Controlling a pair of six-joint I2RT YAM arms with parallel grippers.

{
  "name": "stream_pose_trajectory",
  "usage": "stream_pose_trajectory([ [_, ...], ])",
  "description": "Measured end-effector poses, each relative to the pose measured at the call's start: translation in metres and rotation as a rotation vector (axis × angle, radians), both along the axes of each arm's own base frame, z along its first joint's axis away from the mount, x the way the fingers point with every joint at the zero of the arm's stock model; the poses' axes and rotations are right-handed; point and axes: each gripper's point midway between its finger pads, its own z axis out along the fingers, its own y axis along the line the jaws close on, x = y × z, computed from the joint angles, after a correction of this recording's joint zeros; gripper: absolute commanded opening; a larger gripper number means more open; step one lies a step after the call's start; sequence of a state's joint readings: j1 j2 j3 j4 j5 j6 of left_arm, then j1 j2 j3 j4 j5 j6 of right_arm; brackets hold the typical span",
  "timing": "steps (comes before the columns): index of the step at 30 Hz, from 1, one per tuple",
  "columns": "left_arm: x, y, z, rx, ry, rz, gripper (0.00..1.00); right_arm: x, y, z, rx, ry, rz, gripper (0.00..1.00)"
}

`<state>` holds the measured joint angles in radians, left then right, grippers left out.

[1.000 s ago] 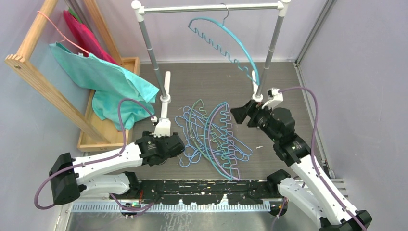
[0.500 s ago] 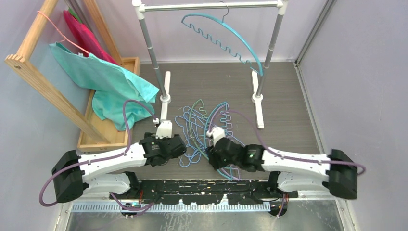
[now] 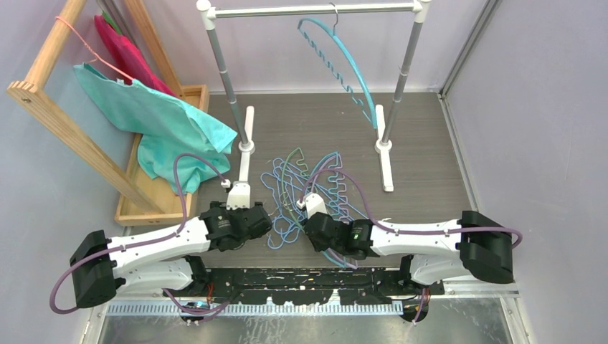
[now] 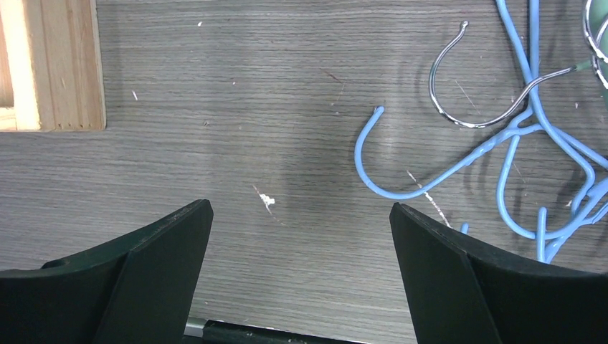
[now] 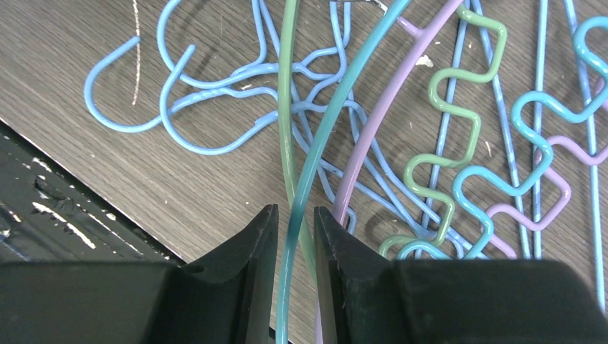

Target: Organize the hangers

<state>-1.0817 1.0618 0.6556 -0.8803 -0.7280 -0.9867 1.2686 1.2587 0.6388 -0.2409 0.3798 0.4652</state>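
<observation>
Right gripper [image 5: 295, 215]: we log fingers narrowed around teal hanger [image 5: 297, 201] arch, slim gaps showing. Left gripper [image 4: 301, 215]: spread wide, empty, above table [image 4: 215, 107].

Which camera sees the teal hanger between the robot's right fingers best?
The right wrist view: the teal hanger runs close-up between the right gripper fingers. The top view shows it small, partly hidden by that gripper. I can't pick it out in the left wrist view.
</observation>
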Motion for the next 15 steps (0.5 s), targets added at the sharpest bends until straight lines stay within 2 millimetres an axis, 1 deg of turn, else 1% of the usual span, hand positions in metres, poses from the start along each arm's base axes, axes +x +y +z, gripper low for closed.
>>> stream_pose_trajectory([
  [3, -0.001, 0.001, -0.001, -0.005, 0.0, 0.003, 0.98, -0.001, -0.003, -0.01, -0.015, 0.01, -0.006, 0.36],
  [6, -0.001, 0.001, -0.001, -0.015, -0.001, 0.009, 0.98, -0.003, -0.005, -0.016, -0.011, 0.018, -0.011, 0.36],
  [7, -0.001, 0.001, -0.001, -0.018, -0.001, 0.011, 0.98, -0.003, -0.005, -0.017, -0.01, 0.019, -0.013, 0.35],
  [8, -0.001, 0.001, -0.001, -0.019, -0.001, 0.013, 0.98, -0.003, -0.006, -0.018, -0.01, 0.022, -0.015, 0.29],
  [9, -0.002, 0.001, -0.002, -0.019, 0.0, 0.014, 0.98, -0.004, -0.006, -0.019, -0.01, 0.023, -0.018, 0.21],
  [10, -0.002, 0.002, -0.002, -0.018, 0.001, 0.014, 0.98, -0.004, -0.007, -0.02, -0.011, 0.023, -0.02, 0.1],
  [11, -0.003, 0.002, -0.003, -0.018, 0.003, 0.013, 0.98, -0.003, -0.007, -0.021, -0.015, 0.022, -0.021, 0.02],
  [15, -0.004, 0.004, -0.005, -0.014, 0.01, 0.015, 0.98, -0.002, -0.011, -0.022, -0.018, 0.024, -0.043, 0.01],
])
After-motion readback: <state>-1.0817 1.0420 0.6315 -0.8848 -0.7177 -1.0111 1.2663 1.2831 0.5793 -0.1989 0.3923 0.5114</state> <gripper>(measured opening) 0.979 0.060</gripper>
